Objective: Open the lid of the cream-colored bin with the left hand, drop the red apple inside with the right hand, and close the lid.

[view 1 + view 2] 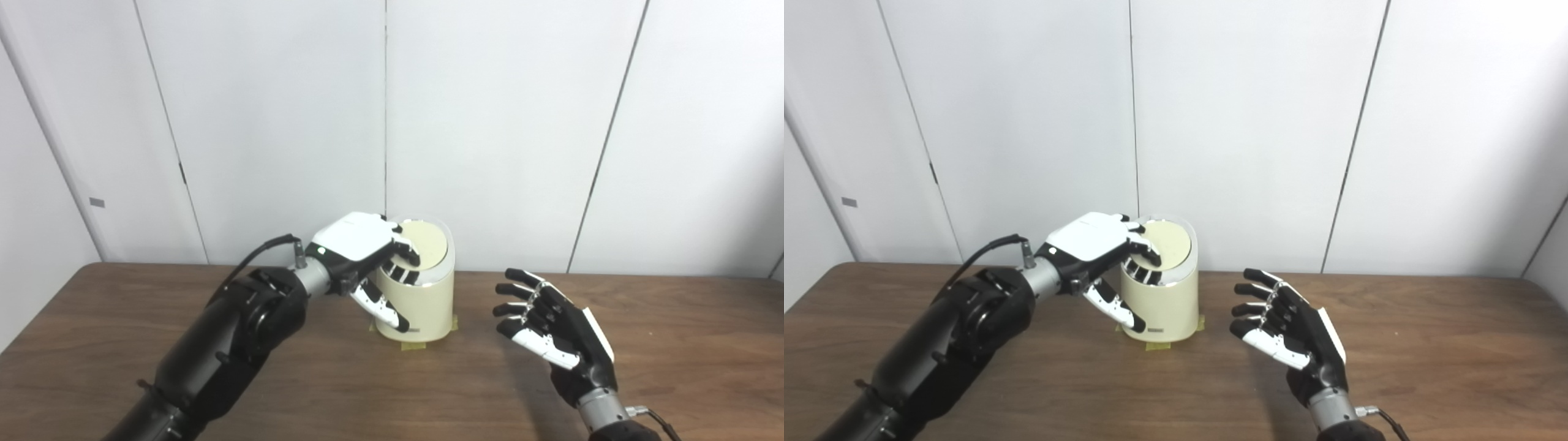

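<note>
**Left hand on the bin lid, right hand empty beside it**

The cream-colored bin (pixel 418 300) stands upright on the brown wooden worktop (pixel 674 343), near the worktop's far edge and close to the white panelled wall (pixel 490 122). Strips of yellowish tape (pixel 411 346) show at the foot of the bin, touching its base on the near side and on its right.

The left hand (pixel 361 254) sits on the bin's left upper part, white back upward. Its fingers (pixel 407 252) curl over the rim and lie on the left portion of the round lid (pixel 429 242), touching it; the thumb (pixel 383 309) runs down the left front wall of the bin, so the rim is held between thumb and fingers. The lid looks tilted within a pale rim, its face turned toward the camera, but whether it is raised or seated cannot be told. The left arm (pixel 233 343), black with a cable at the wrist, reaches to the bin from the near left.

The right hand (pixel 554 334) hovers to the right of the bin, nearer the camera than it and apart from it, with a clear gap of bare worktop between. Its palm faces left toward the bin, its fingers (pixel 520 294) are spread and slightly bent, and it holds nothing.

No red apple shows in either view: not on the worktop, not in either hand. The inside of the bin is hidden.
</note>
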Robot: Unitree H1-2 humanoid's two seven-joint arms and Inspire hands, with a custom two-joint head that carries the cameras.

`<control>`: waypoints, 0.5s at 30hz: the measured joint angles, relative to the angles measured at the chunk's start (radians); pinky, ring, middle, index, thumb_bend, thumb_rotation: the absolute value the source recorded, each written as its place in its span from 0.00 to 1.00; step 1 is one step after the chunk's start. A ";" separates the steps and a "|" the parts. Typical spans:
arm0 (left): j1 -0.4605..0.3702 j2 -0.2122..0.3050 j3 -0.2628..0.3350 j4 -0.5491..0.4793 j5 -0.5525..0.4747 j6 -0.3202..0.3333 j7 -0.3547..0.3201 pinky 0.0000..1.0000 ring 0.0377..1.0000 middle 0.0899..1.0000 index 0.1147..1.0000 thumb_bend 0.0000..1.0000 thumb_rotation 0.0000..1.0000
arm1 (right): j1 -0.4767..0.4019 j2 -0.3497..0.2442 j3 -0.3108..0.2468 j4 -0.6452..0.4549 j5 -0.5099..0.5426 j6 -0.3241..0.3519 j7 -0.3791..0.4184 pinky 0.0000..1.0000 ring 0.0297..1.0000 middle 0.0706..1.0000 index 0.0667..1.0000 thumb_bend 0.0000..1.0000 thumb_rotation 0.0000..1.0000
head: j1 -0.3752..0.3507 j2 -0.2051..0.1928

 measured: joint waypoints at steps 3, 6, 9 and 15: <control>0.010 -0.001 -0.027 0.000 0.067 -0.013 0.036 1.00 0.96 0.87 0.84 0.93 0.41 | 0.000 0.000 0.000 0.000 0.000 0.000 0.000 0.45 0.55 0.66 0.71 0.84 0.24 | 0.000 0.000; 0.025 -0.003 -0.051 0.005 0.126 -0.031 0.076 1.00 0.98 0.89 0.85 0.93 0.38 | 0.000 0.000 0.000 0.000 0.001 0.000 0.000 0.44 0.54 0.67 0.71 0.82 0.22 | -0.003 0.005; 0.039 -0.007 -0.065 0.022 0.158 -0.040 0.112 1.00 0.99 0.88 0.83 0.94 0.37 | 0.000 0.000 0.000 -0.001 0.002 0.000 0.000 0.43 0.53 0.67 0.71 0.81 0.22 | -0.003 0.006; 0.044 -0.018 -0.077 0.023 0.203 -0.040 0.129 1.00 0.99 0.86 0.81 0.94 0.36 | 0.000 0.000 0.000 -0.004 0.002 0.000 0.000 0.43 0.54 0.67 0.71 0.80 0.22 | -0.003 0.008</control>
